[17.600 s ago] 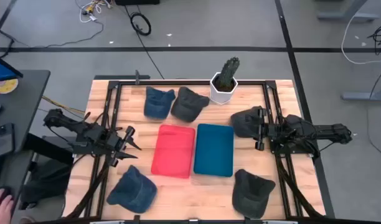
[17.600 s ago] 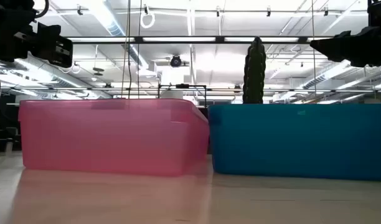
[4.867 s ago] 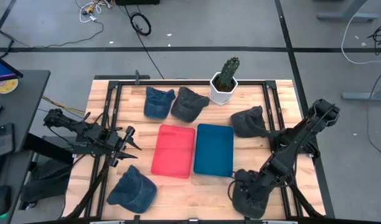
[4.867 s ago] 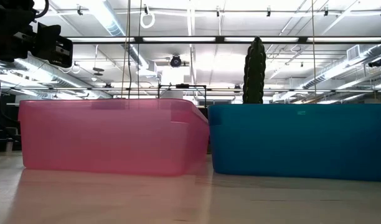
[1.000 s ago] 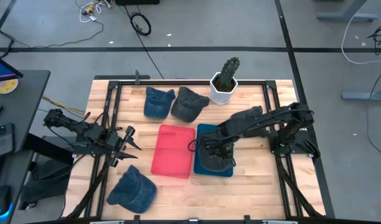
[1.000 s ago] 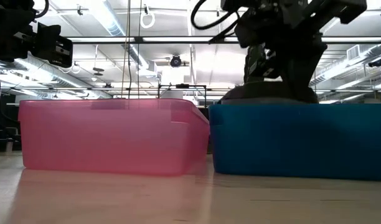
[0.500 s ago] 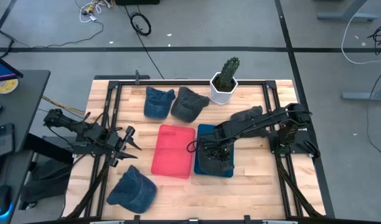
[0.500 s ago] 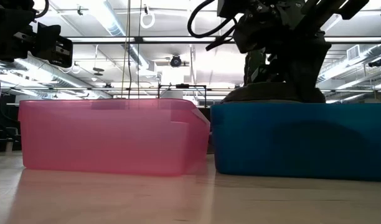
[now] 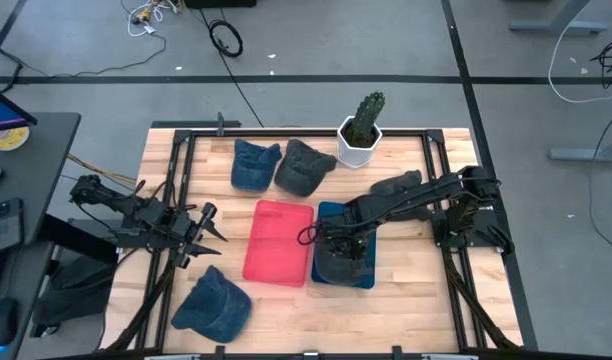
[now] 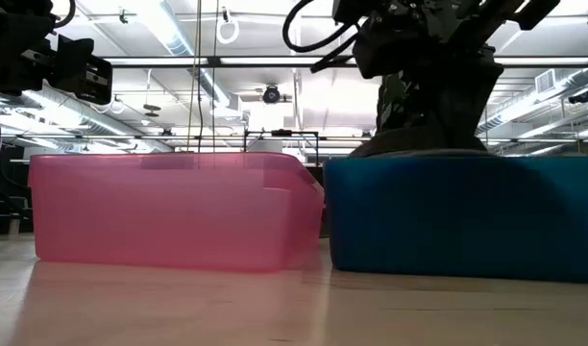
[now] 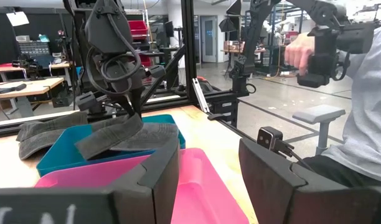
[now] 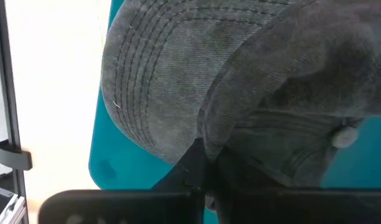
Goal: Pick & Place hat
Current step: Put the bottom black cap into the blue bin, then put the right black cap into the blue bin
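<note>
The right gripper [image 9: 338, 243] hung low over the near half of the teal rectangular plastic bin [image 9: 331, 212], its fingers pinched on a fold of the dark grey washed-cotton cap [image 9: 344, 262]. The right wrist view showed cloth bunched tight between the fingers, with the stitched brim [image 12: 154, 81] spread out against the teal floor. The cap lay directly under the gripper and almost wholly inside the bin walls. In the left wrist view its brim [image 11: 109, 135] drooped over the rim on the side facing the pink rectangular plastic bin [image 9: 278, 241]. In the low view the crown [image 10: 419, 146] stood slightly proud of the teal wall.

Governing relation: cap below the tool and within the bin outline, its long axis running roughly along the bin's length. Judged that release needs only a parting of the fingers and a straight lift. Risk: overhanging brim could drag the cap toward the pink bin.

The left gripper [image 9: 208, 226] waited at the table's left edge, fingers spread, well apart from both bins; the right arm was plainly nearer.
</note>
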You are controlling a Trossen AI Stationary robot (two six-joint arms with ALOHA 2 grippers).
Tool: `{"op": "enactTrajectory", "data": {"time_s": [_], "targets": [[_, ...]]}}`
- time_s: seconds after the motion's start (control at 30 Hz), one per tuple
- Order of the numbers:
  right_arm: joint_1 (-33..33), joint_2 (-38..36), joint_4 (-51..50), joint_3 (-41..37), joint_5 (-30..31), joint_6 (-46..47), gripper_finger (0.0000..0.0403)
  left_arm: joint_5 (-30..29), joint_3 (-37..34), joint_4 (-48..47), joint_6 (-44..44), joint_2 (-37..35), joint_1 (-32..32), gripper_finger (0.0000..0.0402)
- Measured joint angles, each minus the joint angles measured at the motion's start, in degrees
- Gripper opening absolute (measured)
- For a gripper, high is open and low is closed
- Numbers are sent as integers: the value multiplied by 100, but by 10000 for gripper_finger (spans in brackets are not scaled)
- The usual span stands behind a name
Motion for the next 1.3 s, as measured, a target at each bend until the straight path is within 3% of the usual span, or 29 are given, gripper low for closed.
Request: {"op": "enactTrajectory", "data": {"time_s": [0.33,0.8,1.3], "targets": [[-27,0,-347,-115,461,17,18,0,0,0,0,1,-1,170],[-97,-2,-266,-115,242,171,24,0,-1,0,0,1,-2,170],[-189,-16,-905,-25,207,706,155,0,0,0,0,0,-2,170]]}}
